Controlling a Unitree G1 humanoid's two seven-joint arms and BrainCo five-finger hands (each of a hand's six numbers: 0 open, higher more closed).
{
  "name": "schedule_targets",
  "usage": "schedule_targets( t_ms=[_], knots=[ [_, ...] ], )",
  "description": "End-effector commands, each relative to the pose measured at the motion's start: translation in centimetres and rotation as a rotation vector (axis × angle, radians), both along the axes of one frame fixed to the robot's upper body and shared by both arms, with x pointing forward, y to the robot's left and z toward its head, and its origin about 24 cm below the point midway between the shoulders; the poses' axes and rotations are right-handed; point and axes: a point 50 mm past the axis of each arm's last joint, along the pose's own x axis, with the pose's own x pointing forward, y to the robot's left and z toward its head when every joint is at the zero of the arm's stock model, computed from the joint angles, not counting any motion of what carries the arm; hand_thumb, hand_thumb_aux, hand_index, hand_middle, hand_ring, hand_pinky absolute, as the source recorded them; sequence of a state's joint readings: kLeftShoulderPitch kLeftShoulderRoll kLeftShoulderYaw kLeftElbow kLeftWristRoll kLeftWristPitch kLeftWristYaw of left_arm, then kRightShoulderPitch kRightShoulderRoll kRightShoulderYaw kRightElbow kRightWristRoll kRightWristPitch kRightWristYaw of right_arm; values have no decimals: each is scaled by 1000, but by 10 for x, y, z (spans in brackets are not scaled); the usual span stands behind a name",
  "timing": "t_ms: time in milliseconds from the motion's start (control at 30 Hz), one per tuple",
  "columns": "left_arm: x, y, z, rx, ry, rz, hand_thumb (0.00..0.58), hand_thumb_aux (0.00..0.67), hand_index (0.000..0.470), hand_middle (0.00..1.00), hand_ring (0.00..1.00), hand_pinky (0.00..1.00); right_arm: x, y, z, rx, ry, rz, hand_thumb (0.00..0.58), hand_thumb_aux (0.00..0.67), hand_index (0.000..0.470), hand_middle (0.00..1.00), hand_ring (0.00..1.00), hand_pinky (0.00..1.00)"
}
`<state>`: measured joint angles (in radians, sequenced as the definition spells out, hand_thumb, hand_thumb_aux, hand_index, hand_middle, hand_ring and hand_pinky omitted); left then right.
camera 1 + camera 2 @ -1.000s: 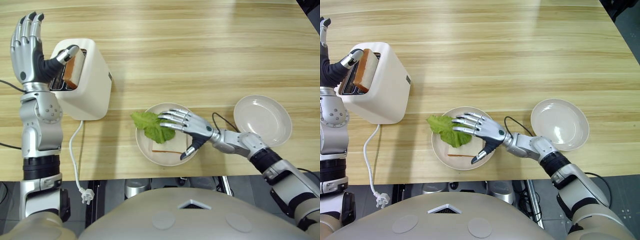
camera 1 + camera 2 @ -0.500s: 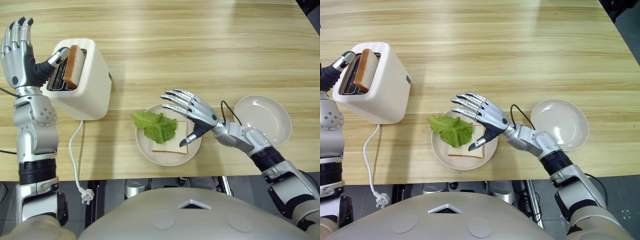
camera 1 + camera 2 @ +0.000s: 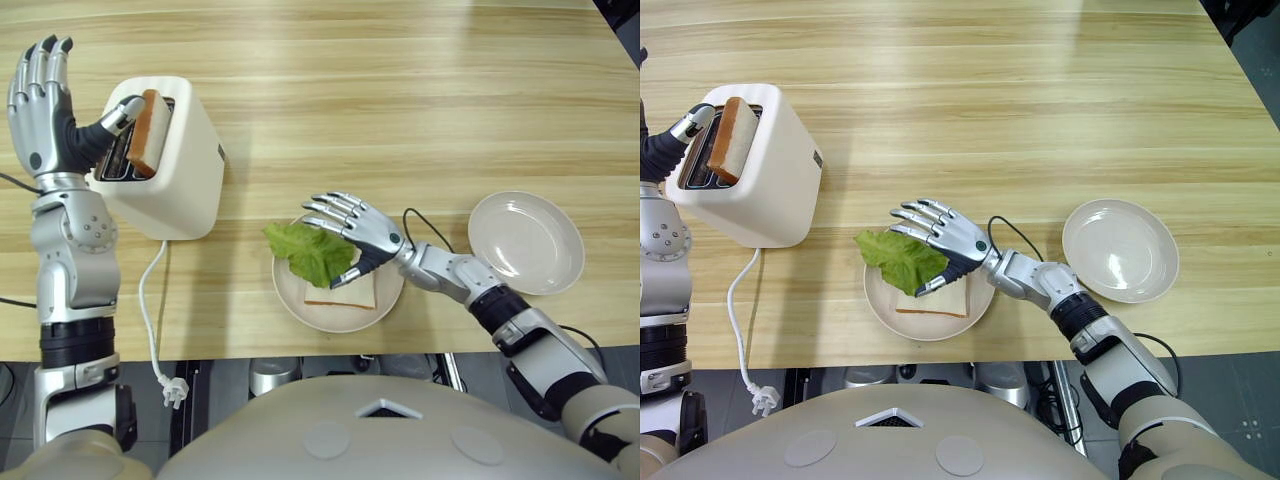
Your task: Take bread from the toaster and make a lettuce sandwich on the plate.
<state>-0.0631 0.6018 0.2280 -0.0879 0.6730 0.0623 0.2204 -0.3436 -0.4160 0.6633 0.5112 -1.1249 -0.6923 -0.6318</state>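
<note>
Roughly halfway: a square pale bread slice (image 3: 348,296) lies on the round beige plate (image 3: 290,305), near middle of the light wooden tabletop (image 3: 400,100), with a crinkled green lettuce leaf (image 3: 305,250) draped over its left part. The browned second slice (image 3: 147,132) stands untaken in the glossy white boxy toaster (image 3: 185,170), far left. The right robot hand (image 3: 355,225) hovers spread wide over the leaf; the left robot hand (image 3: 45,110), fingers straight and empty, is beside the toaster

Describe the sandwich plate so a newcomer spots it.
On the wooden table, right of the white toaster, sit two round plates. Yours is the left plate, under the right hand; unlike the other plate, it carries bread and lettuce.
</note>
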Motion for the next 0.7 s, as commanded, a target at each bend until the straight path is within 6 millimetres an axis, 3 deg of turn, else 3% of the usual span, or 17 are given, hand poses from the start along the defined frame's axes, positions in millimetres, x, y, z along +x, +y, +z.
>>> schedule_targets(
  t_ms=[33,133,167,200,233,333,400,433,467,700],
  knots=[
    [3,-3,-6,-21,26,-9,0,0,0,0,0,0,-5,-2,-9,-37,16,7,0,0,0,0,0,0],
    [3,-4,-6,-24,27,-12,0,0,0,0,0,0,-8,-4,-14,-63,26,15,0,0,0,0,0,0],
    [3,-4,-6,-27,28,-15,0,0,0,0,0,0,-8,-4,-14,-67,33,10,53,32,22,0,0,0],
    [4,-5,-7,-30,30,-17,0,0,0,0,0,0,-7,-5,-15,-72,37,3,53,32,22,0,0,0],
    [4,-5,-8,-31,31,-19,0,0,0,0,0,0,-7,-7,-16,-75,42,-5,128,79,54,0,0,0],
    [3,-5,-8,-35,34,-20,0,0,0,0,0,0,-5,-8,-17,-86,47,-16,148,92,63,0,0,0],
    [3,-5,-9,-36,34,-22,0,0,0,0,0,0,-5,-9,-18,-91,50,-18,340,239,164,0,0,0],
    [4,-5,-9,-37,34,-23,0,0,0,0,0,0,-5,-8,-18,-92,52,-18,340,239,164,0,0,0],
    [4,-5,-9,-38,35,-24,0,0,0,0,0,0,-5,-8,-19,-91,54,-19,441,342,235,0,0,0],
    [5,-5,-9,-40,38,-25,0,0,0,0,0,0,-7,-5,-20,-88,63,-5,474,384,263,0,0,0]
  ],
)
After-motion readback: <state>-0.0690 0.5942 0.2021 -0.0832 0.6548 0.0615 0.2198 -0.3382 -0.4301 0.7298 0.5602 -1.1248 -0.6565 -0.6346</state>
